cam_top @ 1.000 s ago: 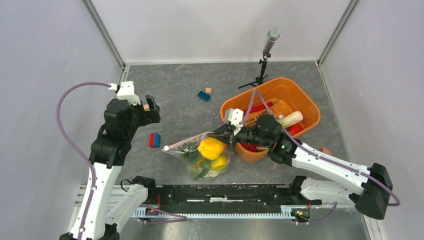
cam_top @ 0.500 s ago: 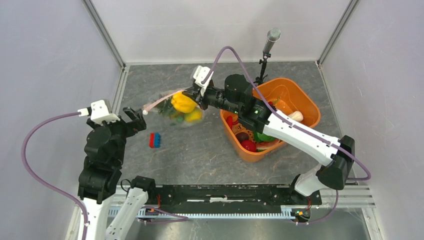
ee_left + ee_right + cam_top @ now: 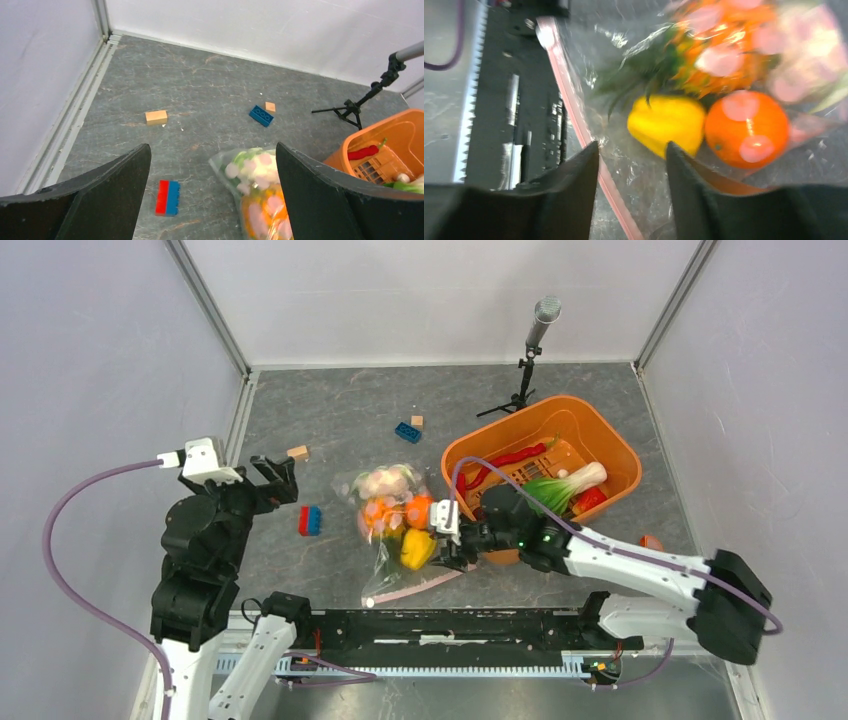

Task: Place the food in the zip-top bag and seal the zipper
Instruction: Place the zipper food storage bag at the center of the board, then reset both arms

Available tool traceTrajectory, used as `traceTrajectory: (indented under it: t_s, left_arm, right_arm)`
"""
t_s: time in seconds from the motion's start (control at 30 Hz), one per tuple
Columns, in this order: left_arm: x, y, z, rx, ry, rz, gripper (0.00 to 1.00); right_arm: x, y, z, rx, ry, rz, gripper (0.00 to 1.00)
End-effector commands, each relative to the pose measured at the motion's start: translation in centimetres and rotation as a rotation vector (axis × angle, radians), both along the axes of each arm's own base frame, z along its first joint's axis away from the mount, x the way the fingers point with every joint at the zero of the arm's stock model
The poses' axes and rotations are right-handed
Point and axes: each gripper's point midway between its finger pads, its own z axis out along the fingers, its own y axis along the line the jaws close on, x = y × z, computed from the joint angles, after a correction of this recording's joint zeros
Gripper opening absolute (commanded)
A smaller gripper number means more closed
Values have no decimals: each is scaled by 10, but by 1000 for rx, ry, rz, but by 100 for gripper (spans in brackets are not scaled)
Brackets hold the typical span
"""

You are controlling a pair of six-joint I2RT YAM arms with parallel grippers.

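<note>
The zip-top bag (image 3: 392,532) lies on the grey table in front of the arms, with the food inside it: a yellow pepper (image 3: 417,548), an orange (image 3: 419,510) and a white cauliflower (image 3: 386,480). Its pink zipper (image 3: 415,587) runs along the near edge. My right gripper (image 3: 441,546) is at the bag's right side. In the right wrist view its jaws (image 3: 632,145) stand apart over the clear film, with the zipper (image 3: 574,110) by the left finger and the pepper (image 3: 666,122) and orange (image 3: 746,130) just ahead. My left gripper (image 3: 276,478) hangs wide open to the bag's left, holding nothing (image 3: 212,147).
An orange basket (image 3: 545,405) with more toy food stands at the right. A red-and-blue brick (image 3: 310,520) lies left of the bag. A blue brick (image 3: 407,432) and a tan block (image 3: 297,452) lie farther back. A microphone stand (image 3: 530,350) is at the rear.
The right arm swung the filled bag from the back middle down to the front, where it now lies. Its jaws went from shut to apart. The left arm barely moved.
</note>
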Motion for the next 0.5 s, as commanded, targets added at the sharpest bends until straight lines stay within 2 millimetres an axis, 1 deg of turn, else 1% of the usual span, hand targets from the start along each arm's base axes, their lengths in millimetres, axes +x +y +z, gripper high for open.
traceTrajectory:
  t_s: [0.0, 0.03, 0.1, 0.13, 0.17, 0.2, 0.27, 0.33, 0.4, 0.47]
  left_arm:
    - [8, -16, -1, -23, 14, -74, 100]
    - [8, -17, -2, -23, 18, -83, 100]
    - [10, -22, -5, -22, 32, -107, 100]
    - [10, -25, -8, -22, 42, -124, 100]
    - [12, -30, -12, -23, 60, -146, 100]
    - [13, -34, -17, -25, 77, -169, 100]
    - [19, -46, -29, -39, 126, -221, 100]
    - [26, -57, -42, -62, 183, -269, 100]
    - [33, -60, -57, -84, 231, -264, 100]
    - [40, -58, -69, -101, 266, -229, 100]
  right_arm:
    - [-29, 9, 76, 272, -46, 133, 63]
    - [-35, 6, 84, 307, -46, 146, 64]
    - [-38, 2, 101, 375, -65, 137, 66]
    - [-36, -1, 109, 404, -81, 109, 66]
    - [-29, -5, 117, 428, -105, 57, 66]
    - [-18, -11, 124, 448, -128, -19, 67]
    - [14, -29, 132, 471, -161, -249, 67]
    - [54, -63, 134, 474, -198, -558, 73]
    - [77, -98, 133, 459, -235, -789, 82]
    - [92, -128, 134, 427, -273, -951, 87]
